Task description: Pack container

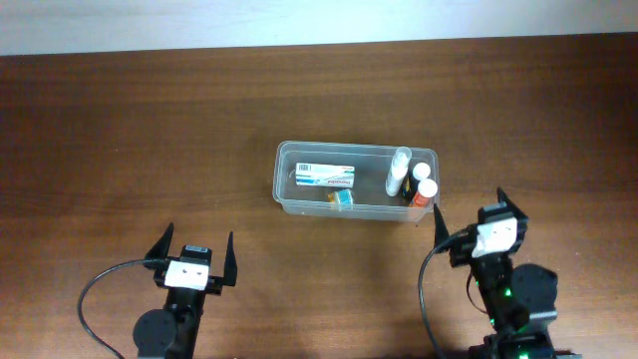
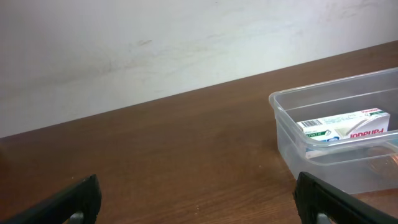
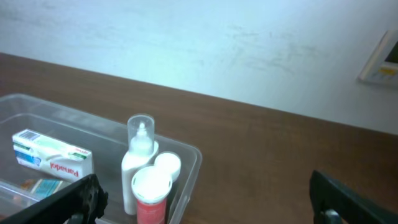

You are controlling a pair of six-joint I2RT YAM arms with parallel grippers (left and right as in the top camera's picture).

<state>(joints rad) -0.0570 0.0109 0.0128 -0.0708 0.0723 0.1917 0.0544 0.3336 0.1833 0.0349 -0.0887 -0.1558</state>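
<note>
The clear plastic container [image 1: 284, 179] sits at mid table. Inside it lie a white medicine box [image 1: 326, 177], a small blue-and-orange packet [image 1: 341, 199], a white spray bottle [image 1: 399, 171], a red tube with a white cap [image 1: 426, 193] and a dark white-capped bottle [image 1: 422, 173]. My left gripper [image 1: 194, 255] is open and empty, near the front left, apart from the container [image 2: 286, 134]. My right gripper [image 1: 469, 214] is open and empty, just right of the container's front right corner [image 3: 189, 165].
The brown wooden table [image 1: 120, 150] ends at a pale wall [image 1: 299, 20] at the back. A white wall fixture [image 3: 382, 62] shows in the right wrist view.
</note>
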